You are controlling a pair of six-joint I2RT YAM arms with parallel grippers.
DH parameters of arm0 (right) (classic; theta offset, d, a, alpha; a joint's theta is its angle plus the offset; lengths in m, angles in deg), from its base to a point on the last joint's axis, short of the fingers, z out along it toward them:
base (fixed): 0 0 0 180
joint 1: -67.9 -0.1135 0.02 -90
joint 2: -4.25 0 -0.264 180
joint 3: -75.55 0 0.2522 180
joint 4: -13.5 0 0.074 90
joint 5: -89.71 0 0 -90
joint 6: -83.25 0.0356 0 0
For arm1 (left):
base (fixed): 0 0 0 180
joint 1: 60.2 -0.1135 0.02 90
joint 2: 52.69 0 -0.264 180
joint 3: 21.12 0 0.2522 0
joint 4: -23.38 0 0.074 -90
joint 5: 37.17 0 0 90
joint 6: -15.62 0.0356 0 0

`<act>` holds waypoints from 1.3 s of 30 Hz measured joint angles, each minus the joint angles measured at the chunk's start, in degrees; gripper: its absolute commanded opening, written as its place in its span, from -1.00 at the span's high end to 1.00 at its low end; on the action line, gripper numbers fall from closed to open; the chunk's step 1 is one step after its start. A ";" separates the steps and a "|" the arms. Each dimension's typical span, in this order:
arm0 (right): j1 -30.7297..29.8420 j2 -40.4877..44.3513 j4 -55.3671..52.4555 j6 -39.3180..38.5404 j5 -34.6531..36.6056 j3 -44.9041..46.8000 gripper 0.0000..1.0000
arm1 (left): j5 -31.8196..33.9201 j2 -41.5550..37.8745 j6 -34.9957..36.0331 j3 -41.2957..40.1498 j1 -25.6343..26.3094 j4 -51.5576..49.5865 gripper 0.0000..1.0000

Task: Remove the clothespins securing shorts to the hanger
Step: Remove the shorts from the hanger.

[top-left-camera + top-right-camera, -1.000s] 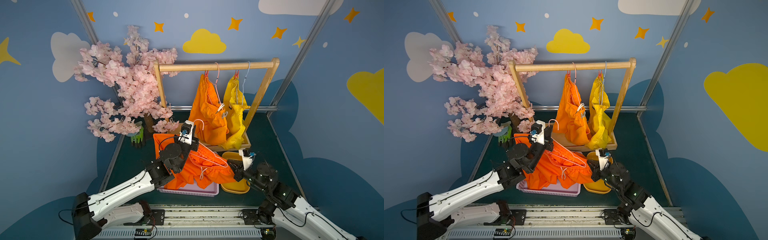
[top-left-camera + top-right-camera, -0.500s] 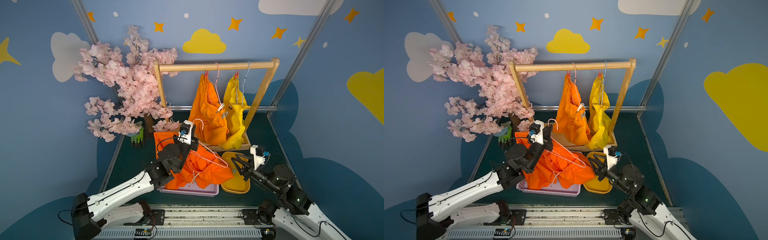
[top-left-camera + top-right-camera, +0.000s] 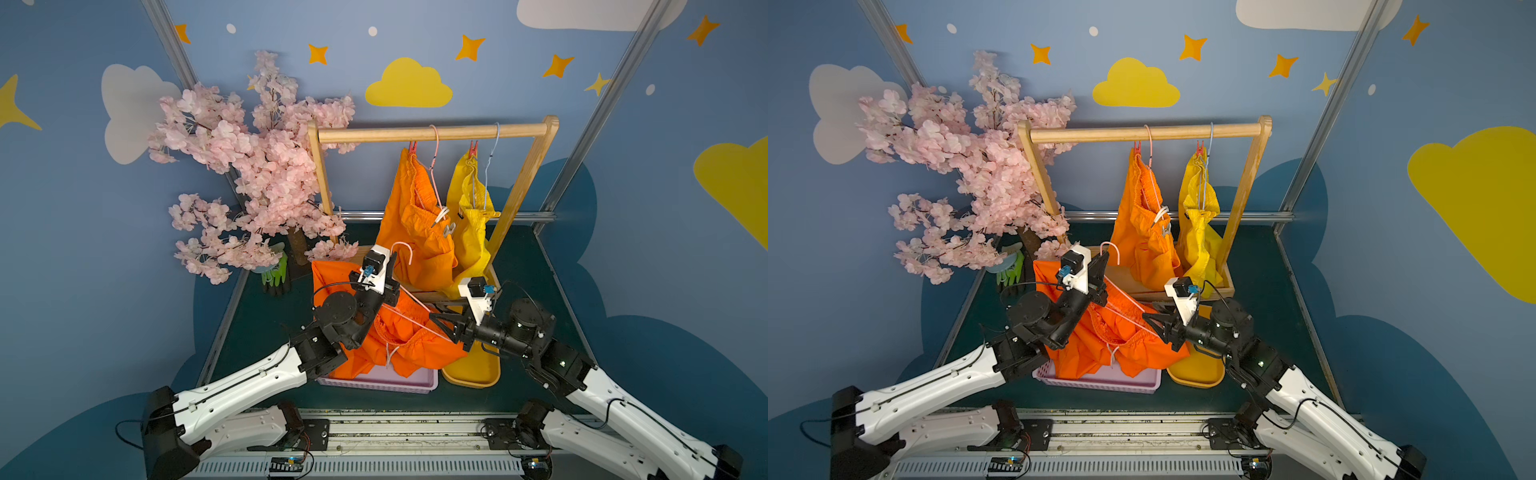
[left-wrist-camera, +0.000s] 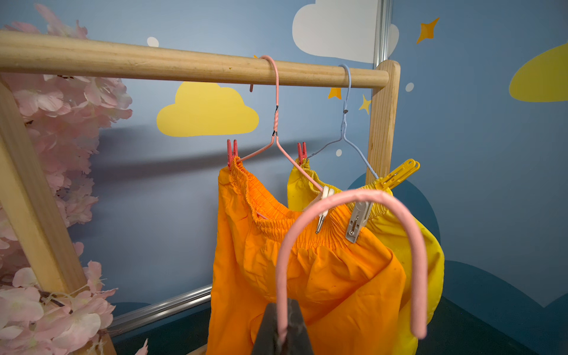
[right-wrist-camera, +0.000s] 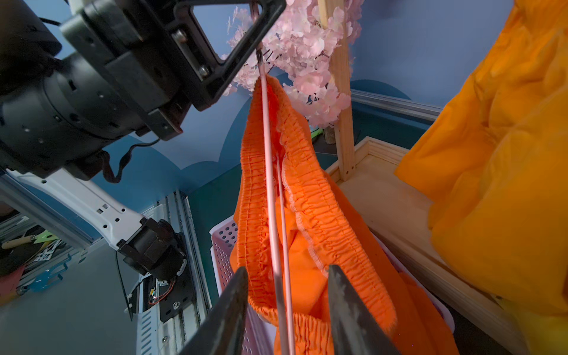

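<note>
Held orange shorts (image 3: 419, 353), centre frame, drape from pink hanger (image 4: 362, 194) over lilac basket (image 3: 374, 380); no peg seen on them.

Left pincer (image 4: 281, 330) clenched on the hanger's neck. Right pincer (image 5: 285, 307) released, jaws astride the hanger wires, low in wrist frame.

Risk: closing here would nip wire or waistband and could tug the hanger from the left grip.

Count: one rack (image 3: 374, 135), three shorts, three hangers, five clothespins (image 4: 356, 221) visible: two red, one each yellow, grey, cream.

surface: dark teal tabletop (image 3: 266, 324) | on it: lilac basket (image 3: 374, 382), yellow tray (image 3: 473, 374), wooden rack (image 3: 415, 134), gloves (image 3: 276, 272)
</note>
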 measured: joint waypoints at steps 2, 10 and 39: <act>-0.76 -1.88 0.74 -0.81 -0.02 -1.03 0.11 | -0.09 0.00 0.37 -0.28 0.17 0.35 0.94; -4.48 -10.12 4.70 -2.29 0.48 -2.51 0.46 | -1.05 0.00 0.90 -0.42 0.42 1.18 0.94; -6.73 -11.82 8.04 -4.26 5.68 -1.14 1.00 | -4.63 -10.84 1.22 -5.66 0.68 -7.30 -0.79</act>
